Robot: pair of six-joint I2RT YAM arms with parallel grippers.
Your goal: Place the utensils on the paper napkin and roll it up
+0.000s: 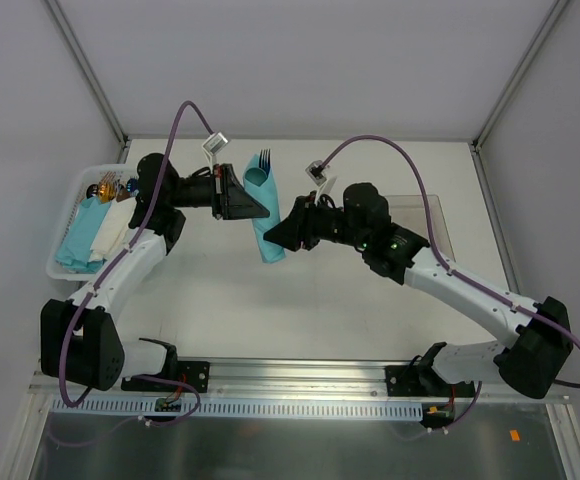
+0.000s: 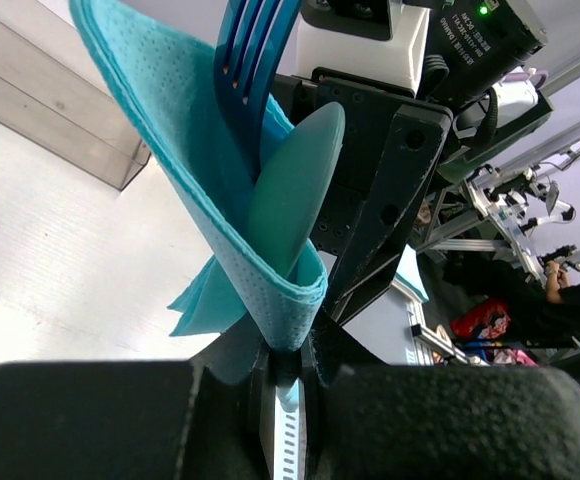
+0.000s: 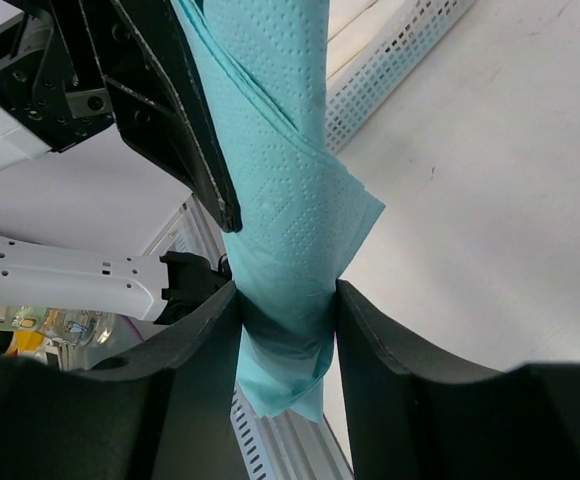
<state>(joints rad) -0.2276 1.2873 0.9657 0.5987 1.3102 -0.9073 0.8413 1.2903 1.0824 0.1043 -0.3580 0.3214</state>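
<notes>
The teal paper napkin [image 1: 267, 218] is wrapped into a loose roll and held up off the table between both arms. A dark blue fork [image 1: 263, 158] sticks out of its far end. In the left wrist view the fork [image 2: 250, 60] and a teal spoon [image 2: 292, 185] lie inside the napkin [image 2: 170, 140] fold. My left gripper [image 2: 288, 350] is shut on the napkin's folded edge. My right gripper [image 3: 288, 320] is closing round the lower end of the napkin [image 3: 290, 200] roll, with both fingers touching the paper.
A white basket [image 1: 62, 270] at the table's left edge holds teal and white napkin bundles [image 1: 92, 235] and some small coloured items. A clear tray [image 1: 438, 222] lies at the right, partly under my right arm. In the right wrist view the basket's wall [image 3: 395, 65] shows behind the roll.
</notes>
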